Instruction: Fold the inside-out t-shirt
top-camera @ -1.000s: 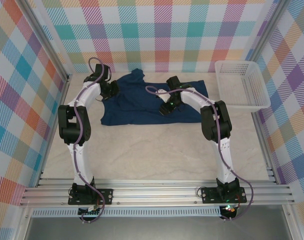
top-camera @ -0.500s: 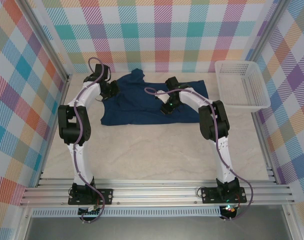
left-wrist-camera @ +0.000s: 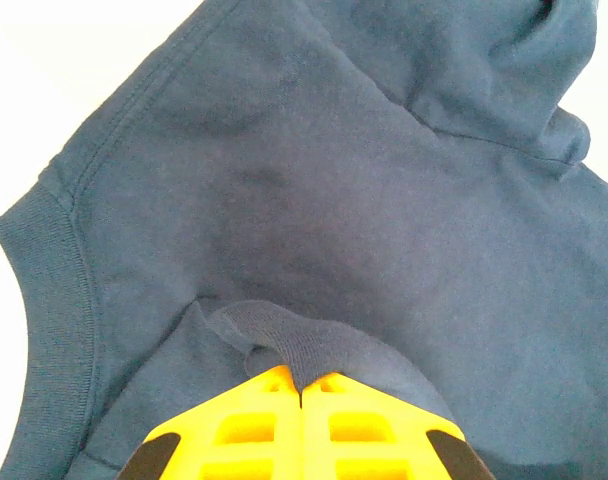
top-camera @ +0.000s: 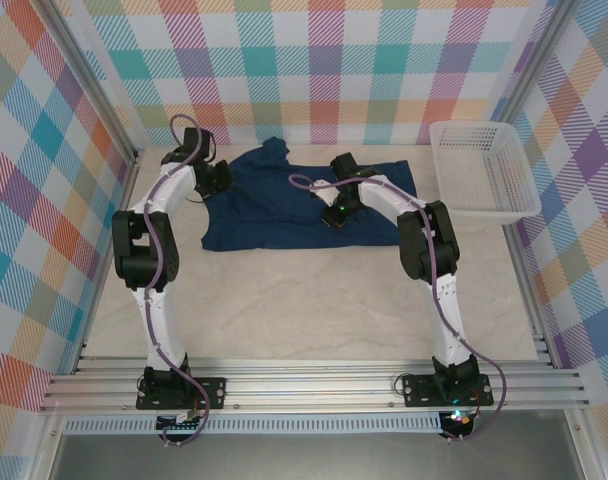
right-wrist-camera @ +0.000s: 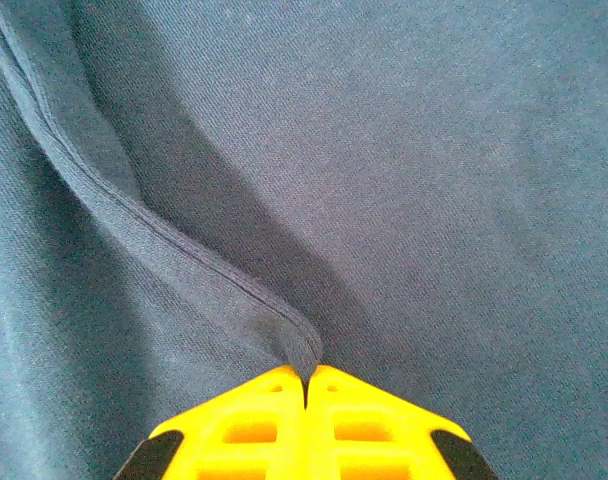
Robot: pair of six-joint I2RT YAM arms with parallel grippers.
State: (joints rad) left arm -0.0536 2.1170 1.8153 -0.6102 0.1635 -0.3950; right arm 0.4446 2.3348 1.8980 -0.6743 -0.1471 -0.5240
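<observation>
I have the inside-out t-shirt [top-camera: 274,215] lying spread on the far half of the table [top-camera: 304,300], between my two arms and close under the back wall, with a bunched lobe of cloth poking up at its far edge. My left tool [left-wrist-camera: 301,385] is closed on a small pinch of ribbed edging near the shirt's left side, the cloth drawn up into a little tent between the fingers. My right tool [right-wrist-camera: 306,378] is likewise closed on a raised fold along a stitched seam nearer the middle. I judge the shirt light, limp and fairly grippy. It should drape and drag rather than hold any shape, so thin pinches may slip or lift only one layer. Hems, seams and ribbing look like the surest places to take hold, since the cloth is doubled there. The table is pale and smooth, so I expect the fabric to slide on it easily. There is bare room in front for folding. A white basket [top-camera: 484,170] sits to the right, apart from the shirt, and checked panels [top-camera: 324,60] close in the sides.
</observation>
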